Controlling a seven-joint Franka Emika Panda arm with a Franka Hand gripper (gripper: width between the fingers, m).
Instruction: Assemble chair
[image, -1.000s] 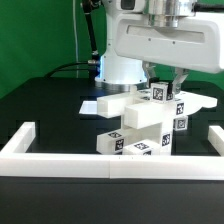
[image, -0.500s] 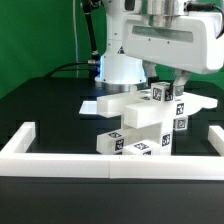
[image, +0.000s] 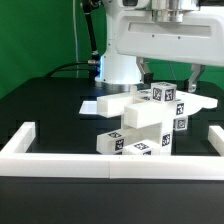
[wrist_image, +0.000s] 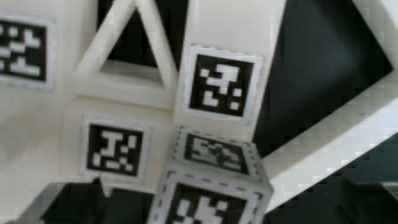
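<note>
The chair (image: 146, 118) is a stack of white blocky parts with black-and-white tags, standing in the middle of the black table. My gripper (image: 170, 76) hangs just above its top tagged post (image: 164, 94). The dark fingers (image: 192, 76) stand apart on either side of the post and hold nothing. In the wrist view the cross-braced frame (wrist_image: 143, 45) and several tagged faces fill the picture. The tagged post top (wrist_image: 217, 160) lies between my gripper's (wrist_image: 217, 210) dark fingers (wrist_image: 75, 205).
A long low white border wall (image: 60, 160) runs along the front and up both sides. The flat white marker board (image: 90, 103) lies behind the chair at the exterior view's left. The arm's base (image: 118, 68) stands at the back.
My hand has risen and shifted slightly to the exterior view's right. The fingers now show wider apart above the top post. The chair has not moved.
</note>
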